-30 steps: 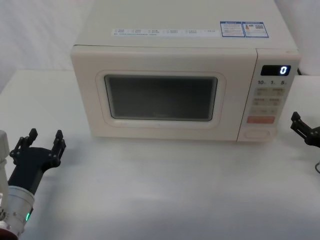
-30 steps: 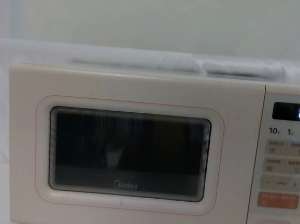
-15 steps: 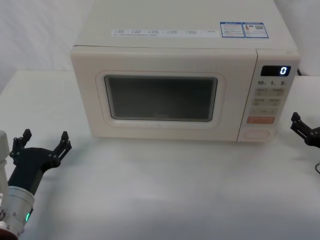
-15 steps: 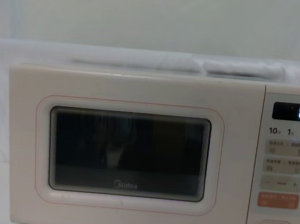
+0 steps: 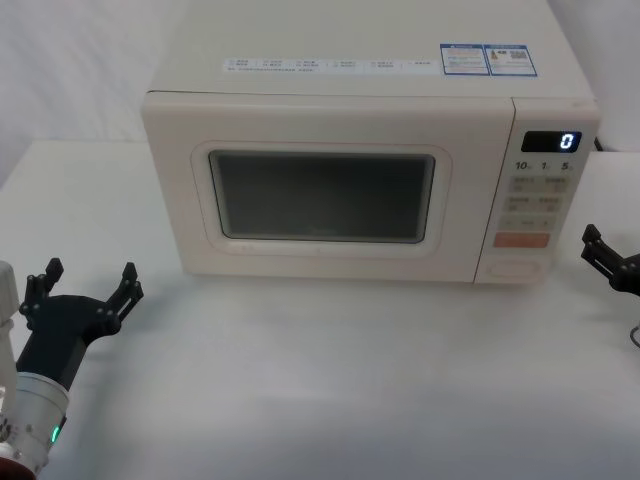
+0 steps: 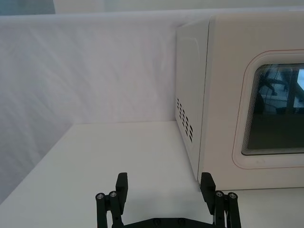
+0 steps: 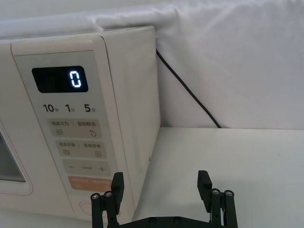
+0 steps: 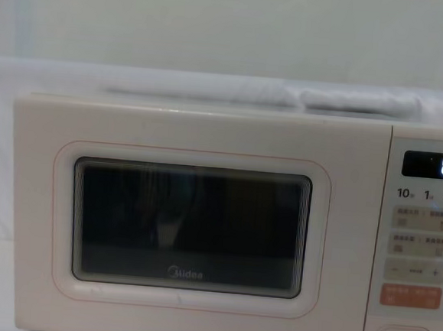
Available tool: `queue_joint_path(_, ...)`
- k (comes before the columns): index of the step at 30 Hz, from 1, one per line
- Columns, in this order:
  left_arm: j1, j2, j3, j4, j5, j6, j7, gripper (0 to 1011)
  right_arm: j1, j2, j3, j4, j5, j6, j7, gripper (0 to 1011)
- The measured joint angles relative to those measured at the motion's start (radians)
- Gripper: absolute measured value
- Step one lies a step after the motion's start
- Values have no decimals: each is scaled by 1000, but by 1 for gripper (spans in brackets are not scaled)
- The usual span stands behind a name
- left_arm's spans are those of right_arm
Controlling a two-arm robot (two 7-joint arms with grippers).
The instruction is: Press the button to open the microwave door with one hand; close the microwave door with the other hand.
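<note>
The left gripper (image 5: pixel 83 283) is sitting wide open and empty now, after spreading its fingers. The microwave door (image 5: pixel 325 190) is staying shut, just to its right. The right gripper (image 5: pixel 610 258) is waiting open and empty near the round door button (image 5: pixel 517 267), so pressing looks to be next.

The microwave door (image 8: pixel 190 228) is cream, with a dark window ringed by a thin pink outline and a grey "Midea" logo. Right of the door, the cream control panel (image 8: pixel 419 242) shows a black display with a white-blue "0" — and, below it, one orange button (image 8: pixel 411 296). Both grippers — left gripper (image 5: pixel 83 295) and right gripper (image 5: pixel 610 262) — are black.
</note>
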Motion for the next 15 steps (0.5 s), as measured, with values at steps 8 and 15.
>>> queue_joint_path(8, 0, 0, 0, 0, 0, 0, 0, 1001, 0, 0, 0, 0, 0, 0, 0, 1002)
queue_joint_path(15, 0, 0, 0, 0, 0, 0, 0, 1001, 0, 0, 0, 0, 0, 0, 0, 1002)
